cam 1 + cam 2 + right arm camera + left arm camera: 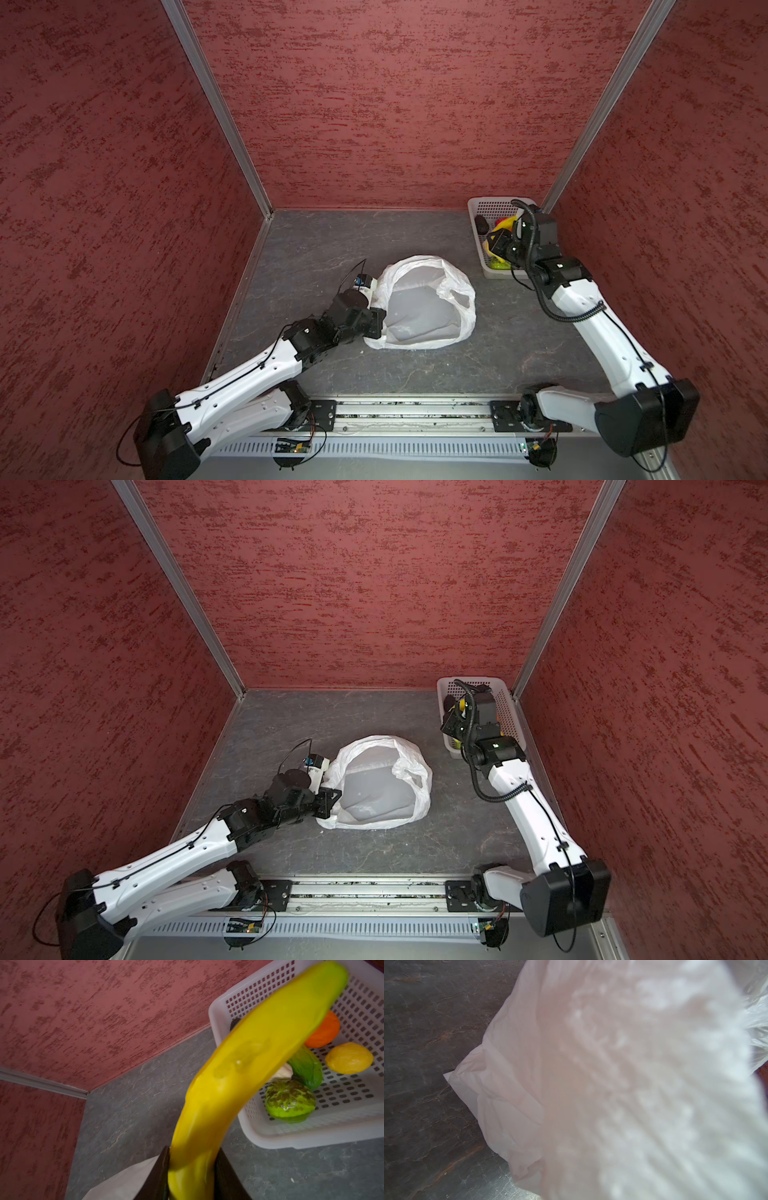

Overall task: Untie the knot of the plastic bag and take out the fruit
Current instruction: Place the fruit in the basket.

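The banana (pixel 249 1068) is grasped by the right jaws, its blurred length hiding part of the basket (pixel 311 1138) beyond them. The left jaws, clenched on the plastic bag (pixel 419 299), are masked by its film.

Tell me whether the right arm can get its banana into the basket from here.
Probably yes: the right arm holds the banana in its jaws over the open basket, with bare floor beside the fruit inside.
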